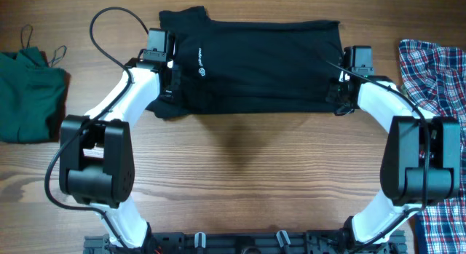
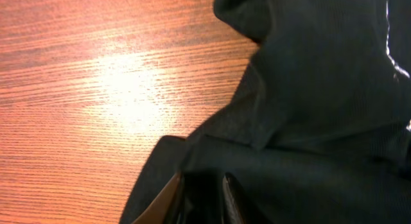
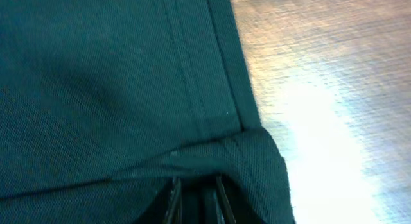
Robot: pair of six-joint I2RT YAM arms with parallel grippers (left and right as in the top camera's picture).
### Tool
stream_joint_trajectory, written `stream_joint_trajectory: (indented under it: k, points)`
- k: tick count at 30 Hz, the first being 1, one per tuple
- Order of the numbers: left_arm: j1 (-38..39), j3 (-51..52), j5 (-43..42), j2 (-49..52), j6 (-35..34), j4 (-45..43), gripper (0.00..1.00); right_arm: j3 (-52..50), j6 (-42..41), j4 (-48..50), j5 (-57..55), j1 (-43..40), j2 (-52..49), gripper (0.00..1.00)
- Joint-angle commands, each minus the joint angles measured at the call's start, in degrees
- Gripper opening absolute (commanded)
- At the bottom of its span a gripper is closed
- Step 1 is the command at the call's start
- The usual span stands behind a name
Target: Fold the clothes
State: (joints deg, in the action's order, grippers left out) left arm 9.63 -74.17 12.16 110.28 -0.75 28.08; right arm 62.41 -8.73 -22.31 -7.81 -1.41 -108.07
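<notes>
**Upper centre of table: black short-sleeved knit shirt (image 1: pixel 255 65) gripped at both ends**

Across the far middle of the wood-grain table (image 1: pixel 240 174) the shirt lies as a wide flat rectangle, small white logo near its left end. Far edge and right edge run straight. The near-left corner is rumpled and sticks out a bit.

Room: bare wood all along the near edge, between the two arms, right down to the arm bases. Little table shows beyond the far edge.

Left gripper (image 1: pixel 169 78) sits at the shirt's left edge. In the wrist view its fingers are close together and half buried in bunched black cloth, so it reads as clamped on the fabric. Right gripper (image 1: pixel 339 90) sits at the right edge, near corner. In its wrist view the stitched hem corner wraps over the fingertips, pinched between them.

Outward: dark green strappy top (image 1: pixel 25 94) crumpled at the far left, well apart from the shirt. Red-blue-white plaid shirt (image 1: pixel 437 72) lies along the right table edge, just beside the right arm, partly under its elbow.
</notes>
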Motion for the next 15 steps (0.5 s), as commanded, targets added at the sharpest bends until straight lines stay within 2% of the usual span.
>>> stream_joint_trajectory:
  k: [1, 2, 7, 11, 15]
  points:
    - [-0.3, -1.1, 0.8, -5.7, -3.0, -1.1, 0.24, 4.9, 1.2, -3.7, -2.2, -0.7, 8.3, 0.30]
    - [-0.3, -1.1, 0.7, -5.9, -3.2, -1.2, 0.24, 4.9, 1.3, -3.7, -0.3, -0.7, 10.5, 0.36]
    - [-0.3, 0.1, 0.2, -2.4, -4.7, -0.2, 0.23, 4.7, 7.4, -2.8, 11.5, -0.7, 7.1, 0.37]
    - [-0.4, 0.1, -2.1, 3.9, -4.9, -0.2, 0.22, 4.7, 7.4, -2.8, 11.4, -0.7, -1.4, 0.36]
    - [-1.0, 0.1, -0.9, 5.8, -4.9, 1.9, 0.18, 4.7, 6.9, -3.9, 3.7, -0.7, -7.8, 0.33]
